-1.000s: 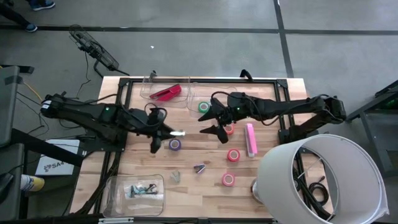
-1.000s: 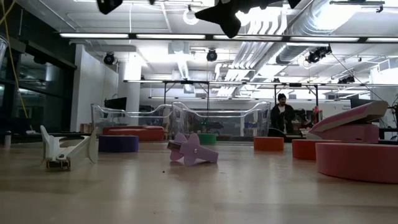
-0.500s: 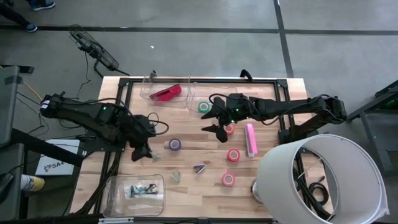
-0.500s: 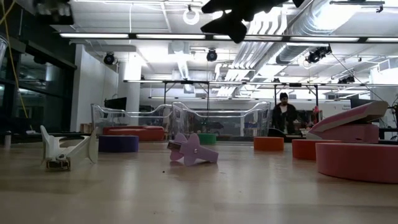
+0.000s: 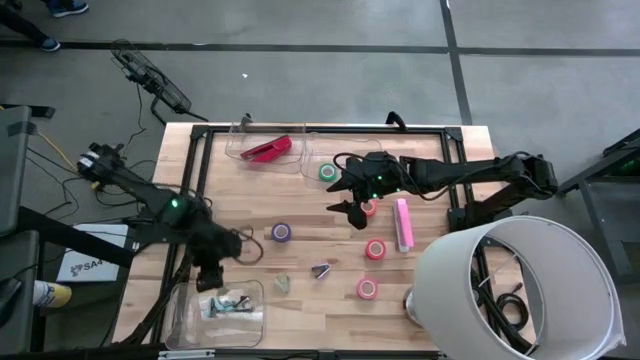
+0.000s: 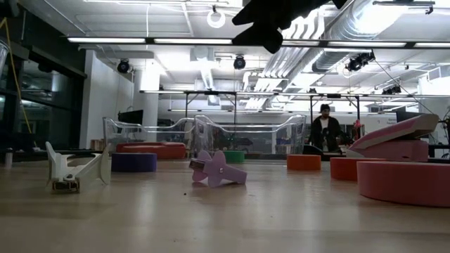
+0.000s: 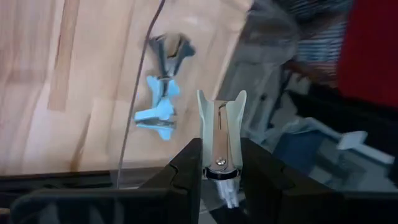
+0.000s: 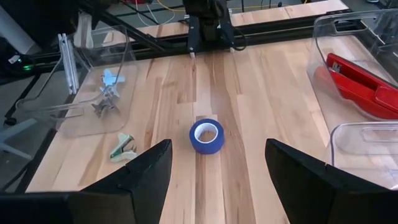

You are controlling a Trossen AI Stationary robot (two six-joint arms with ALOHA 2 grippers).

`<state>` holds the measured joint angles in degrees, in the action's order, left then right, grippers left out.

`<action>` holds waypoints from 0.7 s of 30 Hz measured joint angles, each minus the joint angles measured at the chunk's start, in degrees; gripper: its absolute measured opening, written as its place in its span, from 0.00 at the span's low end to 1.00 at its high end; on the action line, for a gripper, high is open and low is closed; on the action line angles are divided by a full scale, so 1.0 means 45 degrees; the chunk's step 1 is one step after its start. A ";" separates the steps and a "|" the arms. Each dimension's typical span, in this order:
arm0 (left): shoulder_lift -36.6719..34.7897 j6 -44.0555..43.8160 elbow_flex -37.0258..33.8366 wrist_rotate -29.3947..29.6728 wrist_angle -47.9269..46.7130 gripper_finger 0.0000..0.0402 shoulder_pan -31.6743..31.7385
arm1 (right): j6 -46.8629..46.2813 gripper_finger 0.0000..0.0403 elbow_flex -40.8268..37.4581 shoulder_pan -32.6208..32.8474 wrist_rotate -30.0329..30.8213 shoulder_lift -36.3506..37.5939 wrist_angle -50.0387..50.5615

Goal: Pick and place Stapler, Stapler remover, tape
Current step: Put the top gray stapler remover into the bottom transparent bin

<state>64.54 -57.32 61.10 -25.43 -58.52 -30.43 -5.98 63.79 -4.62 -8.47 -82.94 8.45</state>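
Note:
My left gripper [image 5: 209, 279] hangs over the clear tray [image 5: 185, 318] at the near left, shut on a pale stapler remover [image 7: 221, 127]. Blue [image 7: 158, 113] and grey [image 7: 169, 49] removers lie in that tray. My right gripper [image 5: 351, 197] hovers open above the table's middle, beside a red-pink tape [image 5: 369, 209]. The purple tape [image 5: 282, 232] lies flat on the wood; it also shows in the right wrist view [image 8: 207, 136]. A green tape [image 5: 328, 172] sits at the far side. A pink stapler [image 5: 403, 224] lies on the table, and a red stapler [image 5: 267, 149] lies in a far clear tray. My left gripper pinches the pale stapler remover at its hinged end [image 7: 219, 163] between the two fingers [image 7: 186, 171]. The fingers slant down from the table's far side. The remover sticks out ahead of the fingers, lengthwise, its forked end [image 7: 222, 101] leading. It is lifted clear above the tray.
Two more red-pink tapes [image 5: 375, 249] [image 5: 367, 288] and two loose removers [image 5: 283, 285] [image 5: 320, 270] lie on the near part of the wood. A big white lampshade [image 5: 520, 285] stands at the near right corner. A person [image 6: 325, 130] stands in the room behind the table.
My left gripper has carried the pale remover from beside the purple tape toward the table's near left, to over the clear tray. It has sunk, rolled and tipped nose-down. It has stayed shut.

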 joint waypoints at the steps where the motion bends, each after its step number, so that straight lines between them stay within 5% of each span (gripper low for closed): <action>1: 0.0281 -0.0159 0.0000 0.0080 0.0019 0.20 -0.0281 | 0.0000 0.62 0.0000 0.0000 0.0000 0.0000 0.0004; 9: 0.2374 -0.0789 0.0000 0.0175 0.1507 0.20 -0.1871 | 0.0026 0.62 0.0000 0.0000 0.0000 0.0000 0.0019; 21: 0.4833 0.0155 0.0000 0.2432 0.1355 0.20 -0.2776 | 0.0340 0.62 0.0000 0.0030 -0.0027 0.0000 0.0175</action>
<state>86.29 -56.63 61.10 -14.48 -52.42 -42.92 -4.45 63.79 -4.49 -8.59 -82.94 9.23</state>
